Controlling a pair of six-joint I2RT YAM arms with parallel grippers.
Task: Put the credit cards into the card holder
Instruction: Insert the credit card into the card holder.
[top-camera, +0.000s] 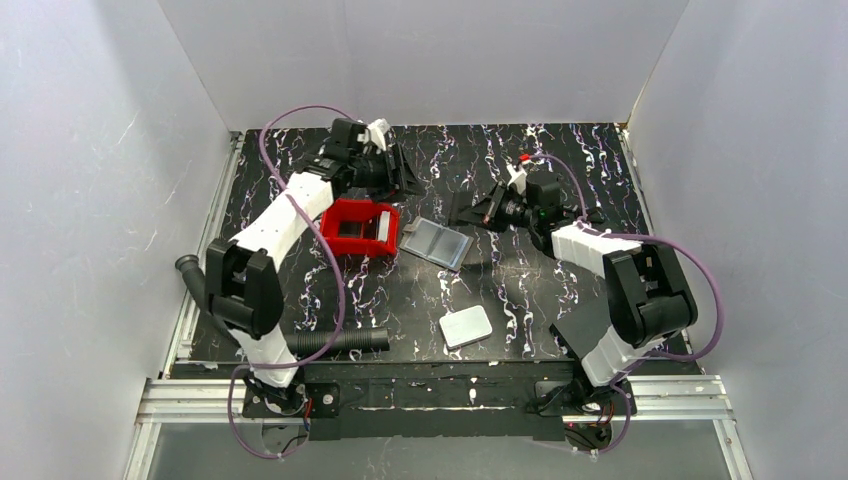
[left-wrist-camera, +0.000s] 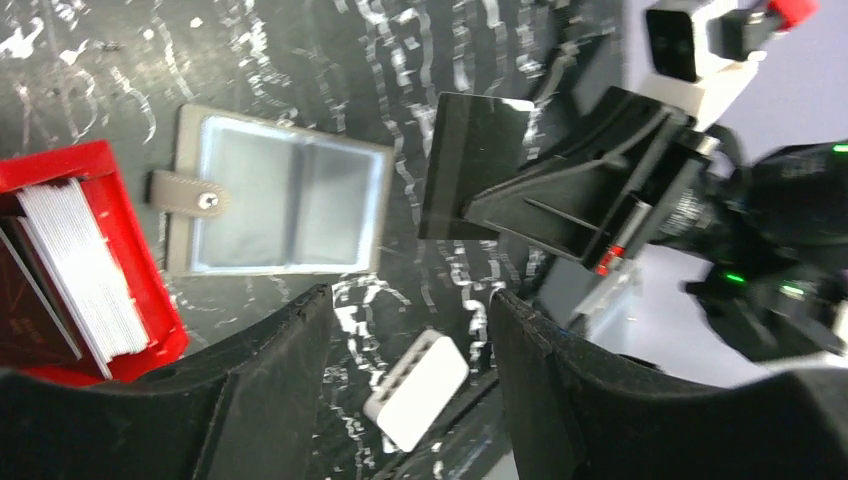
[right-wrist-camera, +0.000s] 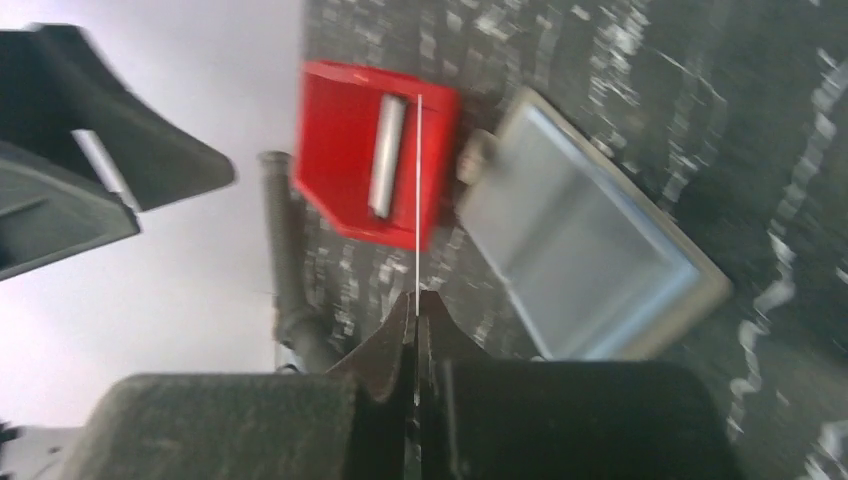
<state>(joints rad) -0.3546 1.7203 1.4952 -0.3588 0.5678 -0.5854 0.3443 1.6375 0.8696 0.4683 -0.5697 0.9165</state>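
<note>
We see one red tray (top-camera: 352, 247) on the tabletop (top-camera: 600, 170), holding one upright stack of cards (left-wrist-camera: 75, 270), with the left claw (left-wrist-camera: 405, 305) apart above. Just right of it lies one holder (top-camera: 437, 243), opened flat. Farther right, the right claw (right-wrist-camera: 417, 300) is clamped on a single card (left-wrist-camera: 470, 165).

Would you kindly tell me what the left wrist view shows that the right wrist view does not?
Left wrist only: the white rounded-corner slab and the broad face of the thin flat card pinched in the right gripper. Right wrist only: the black ribbed hose; that card appears edge-on. Both: the red open plastic tray, its stack of pale cards, and the open grey-brown card holder.
</note>
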